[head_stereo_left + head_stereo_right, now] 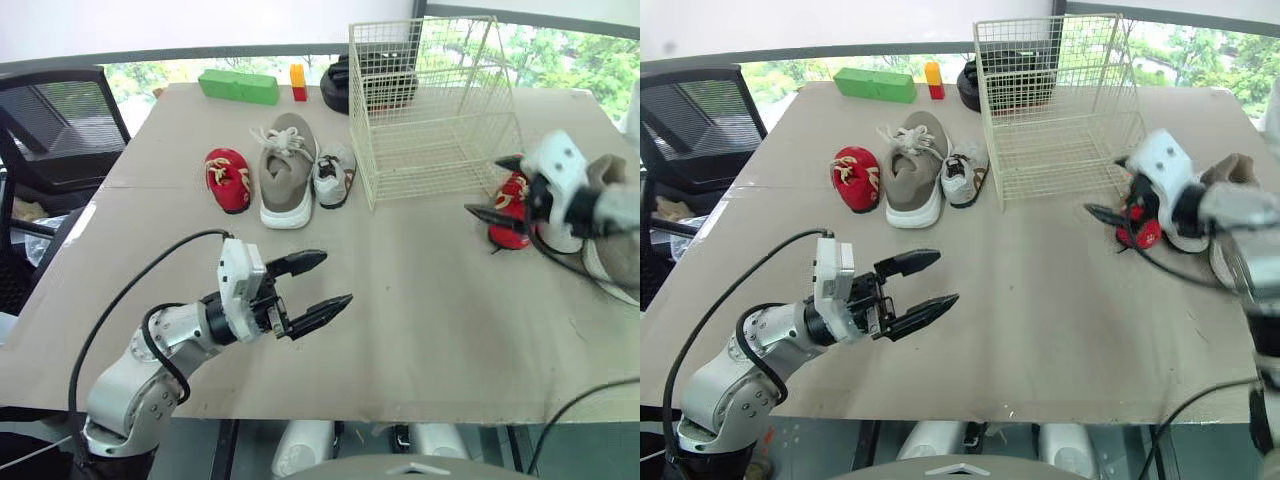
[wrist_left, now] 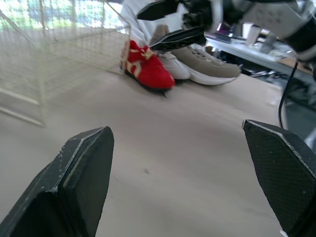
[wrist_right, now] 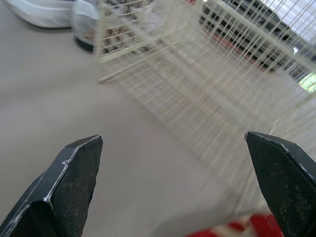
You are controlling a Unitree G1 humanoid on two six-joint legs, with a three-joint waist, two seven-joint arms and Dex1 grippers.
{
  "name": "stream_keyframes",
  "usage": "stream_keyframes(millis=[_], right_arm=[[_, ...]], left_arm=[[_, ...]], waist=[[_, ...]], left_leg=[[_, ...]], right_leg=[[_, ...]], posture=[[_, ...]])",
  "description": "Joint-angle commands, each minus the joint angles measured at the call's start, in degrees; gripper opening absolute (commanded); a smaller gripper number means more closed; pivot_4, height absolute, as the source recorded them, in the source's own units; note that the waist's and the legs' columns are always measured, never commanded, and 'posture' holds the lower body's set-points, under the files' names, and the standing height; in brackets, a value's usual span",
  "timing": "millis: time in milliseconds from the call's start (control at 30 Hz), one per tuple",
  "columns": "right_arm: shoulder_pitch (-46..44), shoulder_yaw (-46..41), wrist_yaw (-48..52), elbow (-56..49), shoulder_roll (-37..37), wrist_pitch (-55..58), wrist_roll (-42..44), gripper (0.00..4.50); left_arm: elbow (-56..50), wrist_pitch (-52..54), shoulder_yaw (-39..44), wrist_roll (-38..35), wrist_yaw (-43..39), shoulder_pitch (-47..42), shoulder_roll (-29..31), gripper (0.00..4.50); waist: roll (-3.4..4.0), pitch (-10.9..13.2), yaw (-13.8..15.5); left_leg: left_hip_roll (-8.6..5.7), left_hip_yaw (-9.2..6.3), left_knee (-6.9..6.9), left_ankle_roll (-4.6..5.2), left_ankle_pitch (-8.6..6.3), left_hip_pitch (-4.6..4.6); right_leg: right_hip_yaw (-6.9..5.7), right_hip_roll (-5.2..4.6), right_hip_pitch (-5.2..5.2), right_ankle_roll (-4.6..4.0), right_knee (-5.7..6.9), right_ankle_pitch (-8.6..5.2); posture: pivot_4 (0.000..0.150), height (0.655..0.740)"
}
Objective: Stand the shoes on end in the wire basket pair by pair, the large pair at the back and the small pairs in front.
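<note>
Left gripper [image 1: 337,277] spread over open table [image 1: 430,325]; right gripper [image 1: 482,184] seemingly near basket [image 1: 362,130] corner.

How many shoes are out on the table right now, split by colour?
red small shoes: 2
white small shoes: 2
taupe large shoes: 2
Total: 6 shoes
</note>
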Motion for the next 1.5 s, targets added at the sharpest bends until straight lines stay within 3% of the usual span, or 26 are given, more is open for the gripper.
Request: stream_keyframes(millis=[33,133,200,300,433,500,633,867,1167,1500], right_arm=[[-13.97,9.62,4.0,17.62,1.97,-8.77,-11.33,4.5],[-23.07,14.92,7.64,31.19,5.21,-15.6,-16.9,4.5],[-29.13,19.59,12.03,41.51,6.66,-21.12,-22.03,3.97],[-35.51,24.37,19.19,53.73,7.54,-28.36,-27.41,2.71],[-40.78,25.59,19.96,63.48,10.12,-34.74,-31.17,0.77],[-42.49,25.52,19.45,66.67,11.47,-37.31,-32.54,0.13],[-43.74,22.84,23.55,68.67,13.58,-40.33,-31.19,0.13],[-44.97,19.44,30.57,63.07,14.97,-31.36,-29.79,0.13],[-35.44,18.22,40.6,42.34,10.51,-20.41,-27.06,0.13],[-28.18,16.87,40.66,27.08,6.49,-10.8,-24.14,0.13]], left_arm=[[-2.85,-1.98,-1.59,2.25,2.8,-0.81,-1.49,4.49],[-4.2,-1.51,-3.03,2.38,3.61,-0.14,-1.98,4.49],[-5.51,-1.46,-3.27,2.49,5.14,1.05,-2.54,4.5],[-7.06,-1.77,-2.65,2.75,7.17,3.09,-3.0,4.5],[-8.65,-2.07,-2.36,2.91,8.94,5.26,-3.31,4.5],[-9.17,-2.34,-2.31,3.13,9.7,6.11,-3.56,4.5],[-10.48,-2.96,-2.7,3.9,11.0,8.07,-3.89,4.5],[-9.3,-3.31,-3.44,4.52,10.23,7.45,-3.27,4.5],[-7.04,-3.49,-3.24,4.34,8.23,5.79,-2.24,4.5],[-6.54,-2.41,-2.55,3.66,7.86,3.93,-1.16,4.5]], waist=[[0.0,0.01,-0.21],[-0.05,0.02,-0.1],[-0.01,0.04,-0.36],[-0.01,0.05,-0.28],[0.0,0.06,-0.25],[0.0,0.06,-0.43],[0.01,0.06,-1.06],[0.13,0.12,-1.82],[0.15,0.13,-1.26],[0.15,0.13,-0.55]], left_leg=[[0.0,0.0,0.0,-0.02,0.01,-0.02],[-0.02,0.01,-0.06,-0.21,0.12,-0.08],[-0.02,0.05,-0.13,-0.22,0.12,-0.12],[-0.05,0.07,-0.27,-0.21,0.12,-0.12],[-0.05,0.02,-0.48,-0.23,0.12,-0.11],[-0.04,0.01,-0.55,-0.25,0.12,-0.1],[-0.04,0.0,-0.56,-0.26,0.13,-0.06],[-0.02,-0.01,-0.57,-0.29,0.15,-0.02],[-0.04,-0.1,-0.55,-0.32,0.16,-0.06],[-0.06,-0.1,-0.55,-0.31,0.16,-0.08]], right_leg=[[-0.01,0.0,-0.02,0.01,-0.03,0.01],[0.01,-0.01,-0.02,0.01,-0.21,0.01],[0.06,-0.02,-0.06,0.02,-0.32,0.03],[0.09,-0.05,-0.06,0.02,-0.48,0.03],[0.05,-0.06,-0.1,0.01,-0.6,0.03],[0.04,-0.06,-0.12,0.01,-0.62,0.03],[0.05,-0.06,-0.1,-0.07,-0.58,0.09],[0.06,-0.04,-0.16,-0.08,-0.42,0.1],[-0.01,-0.06,-0.25,-0.09,-0.25,0.09],[-0.02,-0.09,-0.25,-0.09,-0.27,0.09]], posture=[[0.15,0.74],[0.15,0.74],[0.15,0.74],[0.15,0.74],[0.15,0.74],[0.15,0.74],[0.15,0.74],[0.15,0.74],[0.15,0.74],[0.15,0.74]])
